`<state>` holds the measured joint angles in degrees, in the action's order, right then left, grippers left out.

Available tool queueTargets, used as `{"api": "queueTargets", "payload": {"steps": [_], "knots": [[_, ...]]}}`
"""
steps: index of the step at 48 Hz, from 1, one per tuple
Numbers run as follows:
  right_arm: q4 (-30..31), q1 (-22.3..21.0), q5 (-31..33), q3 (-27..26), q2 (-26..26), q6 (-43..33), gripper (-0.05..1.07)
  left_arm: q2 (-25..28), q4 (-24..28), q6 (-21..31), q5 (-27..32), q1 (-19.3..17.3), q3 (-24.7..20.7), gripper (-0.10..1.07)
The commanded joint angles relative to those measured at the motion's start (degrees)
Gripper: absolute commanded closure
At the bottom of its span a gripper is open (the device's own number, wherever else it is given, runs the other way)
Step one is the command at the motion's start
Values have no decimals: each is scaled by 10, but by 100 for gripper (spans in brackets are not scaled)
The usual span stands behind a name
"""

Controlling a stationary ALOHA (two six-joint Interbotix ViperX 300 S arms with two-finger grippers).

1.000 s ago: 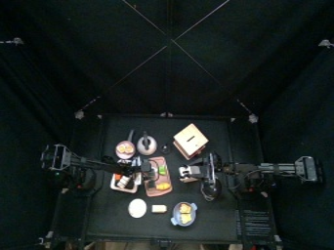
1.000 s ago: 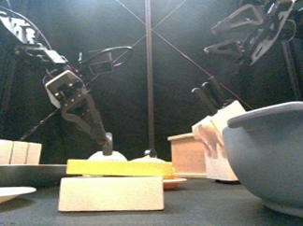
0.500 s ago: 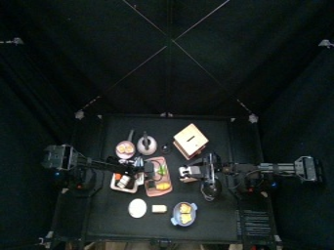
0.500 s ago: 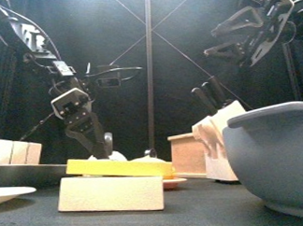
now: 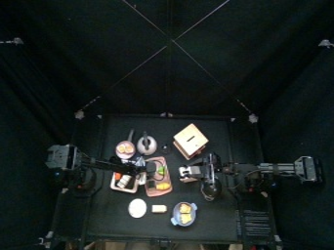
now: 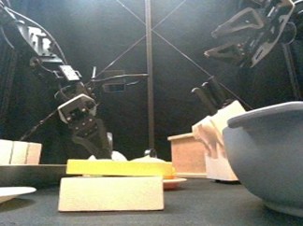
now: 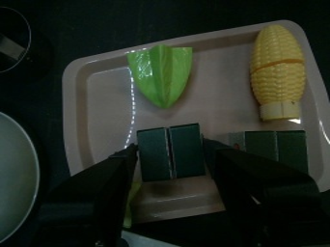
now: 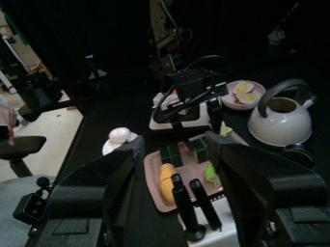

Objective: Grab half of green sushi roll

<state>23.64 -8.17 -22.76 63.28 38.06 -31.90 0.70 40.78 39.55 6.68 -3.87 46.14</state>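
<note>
Clearly the left gripper (image 7: 175, 198) hangs over a pink tray (image 7: 96, 96), its jaws spread wide on either side of one dark green sushi roll half (image 7: 171, 151), neither touching it. A second sushi roll half (image 7: 275, 151) lies just beside it on the tray. One green leafy piece (image 7: 164, 74) and one yellow corn cob (image 7: 280, 65) sit farther along the tray. On the right, the right gripper (image 8: 194, 159) hangs above the surface, jaws open and empty.
</note>
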Motion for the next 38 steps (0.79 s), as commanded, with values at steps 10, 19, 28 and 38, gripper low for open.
{"api": "queueTargets", "payload": {"steps": [10, 19, 28, 38], "knots": [[-1, -4, -2, -5, 2, 1, 14, -12, 1, -1, -1, 0, -13, 28], [-1, -4, -2, -4, 3, 1, 14, -45, 1, -1, 4, 8, -13, 28], [-1, -3, -2, -4, 3, 1, 14, -69, 2, -1, 4, 19, -13, 28], [-1, -4, -2, -3, 3, 1, 14, -71, 1, -1, 4, 23, -14, 28]]}}
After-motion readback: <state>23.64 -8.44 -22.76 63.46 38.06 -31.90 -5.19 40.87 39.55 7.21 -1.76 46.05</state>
